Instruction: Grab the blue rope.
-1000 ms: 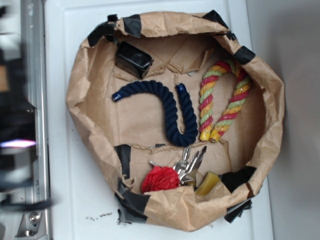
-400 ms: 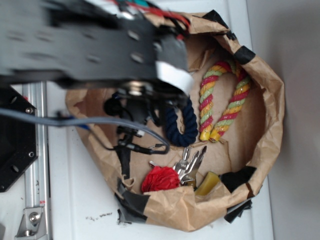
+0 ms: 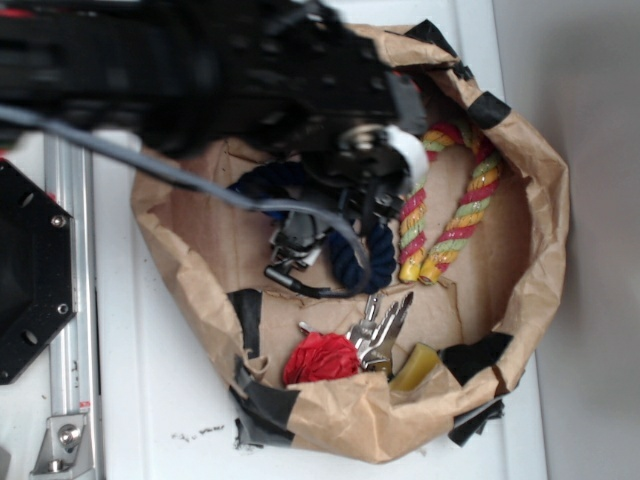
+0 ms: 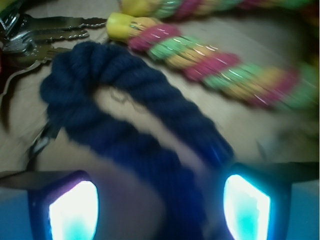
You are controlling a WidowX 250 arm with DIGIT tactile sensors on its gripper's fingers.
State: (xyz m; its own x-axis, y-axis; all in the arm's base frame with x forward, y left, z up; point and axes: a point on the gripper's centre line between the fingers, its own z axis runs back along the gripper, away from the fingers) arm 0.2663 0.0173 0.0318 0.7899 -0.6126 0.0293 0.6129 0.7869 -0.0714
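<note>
While the black arm (image 3: pixel 200 70) reached across the exterior view from the 9 o'clock side, its gripper (image 4: pixel 159 207) hung over the middle of the brown paper basket (image 3: pixel 540 210), directly above the blue rope (image 3: pixel 355 262). From the wrist camera the jaws stood wide apart, one glowing fingertip (image 4: pixel 72 210) at 7 o'clock and the other at 5 o'clock, with one limb of the navy rope running down between them. Neither fingertip could be seen pressing on the rope, and nothing was held. The rope's bend lay toward 10 o'clock in that view, its two limbs running back toward the gripper.

Seen from outside, most of the rope was hidden under the wrist; only a stretch at 9 o'clock of the wrist and the lower bend at 6 o'clock of it showed. Just beside that bend, toward 3 o'clock, lay the red-yellow-green rope (image 3: pixel 470 200), its yellow capped ends close to the blue one; whether they touched could not be told. A bunch of keys (image 3: pixel 378 325) lay toward 6 o'clock of the blue rope, with a crumpled red object (image 3: pixel 320 358) beside it and a yellow piece (image 3: pixel 415 368) against the basket wall. Black tape (image 3: pixel 487 108) patched the basket's rim in several places. The basket rested on a white table (image 3: pixel 130 380).
</note>
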